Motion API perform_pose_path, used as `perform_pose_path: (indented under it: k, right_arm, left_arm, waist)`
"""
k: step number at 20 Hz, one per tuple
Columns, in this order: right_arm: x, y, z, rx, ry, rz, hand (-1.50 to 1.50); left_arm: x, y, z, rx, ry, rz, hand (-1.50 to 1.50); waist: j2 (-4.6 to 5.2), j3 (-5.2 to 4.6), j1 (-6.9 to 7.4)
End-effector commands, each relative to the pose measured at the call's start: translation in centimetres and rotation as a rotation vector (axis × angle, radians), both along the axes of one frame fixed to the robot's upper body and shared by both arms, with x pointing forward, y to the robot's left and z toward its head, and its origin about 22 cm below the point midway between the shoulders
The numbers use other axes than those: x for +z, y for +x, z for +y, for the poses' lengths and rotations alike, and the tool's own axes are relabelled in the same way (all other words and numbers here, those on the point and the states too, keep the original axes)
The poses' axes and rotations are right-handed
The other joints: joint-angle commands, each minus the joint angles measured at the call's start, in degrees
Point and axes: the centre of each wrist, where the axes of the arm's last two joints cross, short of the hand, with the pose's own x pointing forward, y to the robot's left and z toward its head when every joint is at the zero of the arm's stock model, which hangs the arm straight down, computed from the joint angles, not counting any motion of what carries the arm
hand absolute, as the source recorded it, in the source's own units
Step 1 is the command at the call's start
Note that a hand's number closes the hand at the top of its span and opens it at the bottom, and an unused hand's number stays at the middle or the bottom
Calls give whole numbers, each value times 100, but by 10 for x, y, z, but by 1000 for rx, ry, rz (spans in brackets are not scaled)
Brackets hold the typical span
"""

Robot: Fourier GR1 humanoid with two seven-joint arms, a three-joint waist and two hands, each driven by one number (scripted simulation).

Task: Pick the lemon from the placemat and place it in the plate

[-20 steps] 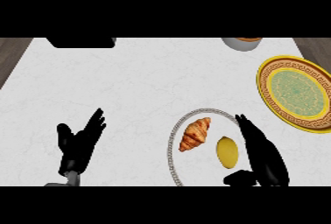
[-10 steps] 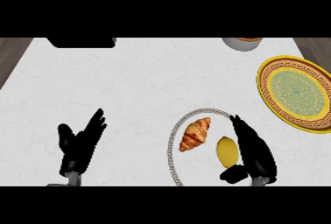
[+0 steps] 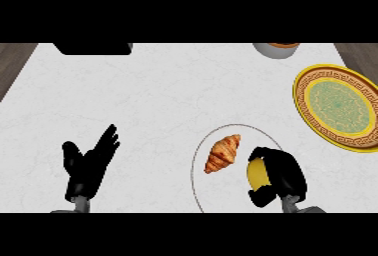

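Note:
A yellow lemon (image 3: 256, 173) lies on the white round placemat (image 3: 209, 192) at the lower middle, right of a brown croissant (image 3: 224, 153). My right hand (image 3: 280, 172) covers the lemon's right side, its fingers curled over the top and the thumb below it. The yellow plate (image 3: 338, 107) with a green centre and patterned rim sits at the right edge, apart from the hand. At the lower left my left hand (image 3: 88, 166) rests open, fingers up, holding nothing.
A grey bowl (image 3: 276, 49) with an orange inside stands at the back, right of centre. A dark object (image 3: 94, 48) lies at the back left. Wooden strips (image 3: 15, 60) flank the white marble counter (image 3: 148, 100).
My right hand's fingers have curled down over the lemon, closing round it. The left hand, croissant and plate have not moved.

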Motion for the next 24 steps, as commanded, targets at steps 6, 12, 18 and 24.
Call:
perform_pose_path:
  k: [6,12,18,24]
  right_arm:
    - [-2,-33,1,155,-31,-82,150]
    - [19,-96,-10,396,84,-254,150]
    - [65,-119,-9,304,233,-622,150]
    - [77,-108,-46,64,376,-735,150]
  left_arm:
    - [2,7,-6,5,7,9,0]
    - [1,4,-10,5,-4,10,0]
    - [-6,-4,-4,28,6,1,0]
    - [-12,-4,-2,15,0,-5,0]
  waist:
    - [11,14,-30]
    - [-11,15,-128]
    - [-25,15,-197]
    - [13,20,-107]
